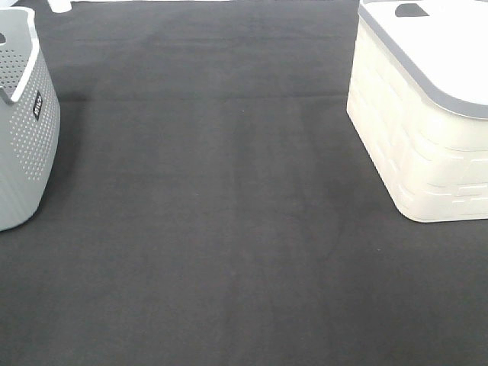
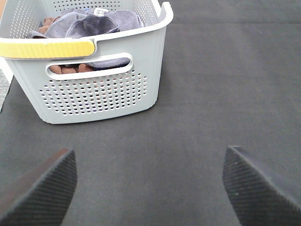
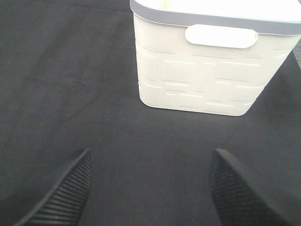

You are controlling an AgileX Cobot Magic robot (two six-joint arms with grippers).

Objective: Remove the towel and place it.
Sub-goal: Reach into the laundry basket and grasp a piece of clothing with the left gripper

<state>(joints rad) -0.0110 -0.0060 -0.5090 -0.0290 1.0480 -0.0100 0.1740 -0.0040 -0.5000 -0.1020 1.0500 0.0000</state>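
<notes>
Lying bunched in the grey basket (image 1: 27,145) at the overhead view's left edge, the towel (image 2: 89,22) awaits removal; left gripper (image 2: 149,186) and right gripper (image 3: 149,186) both gape empty, seemingly readied for grasping.

**A:** What is everything resting on?

**B:** A flat table (image 1: 229,252) covered in dark charcoal cloth.

**A:** What stands on it?

**B:** A grey perforated basket (image 1: 27,145) at the far left, and a cream basket with a grey rim (image 1: 427,152) at the far right. They are well apart.
</notes>
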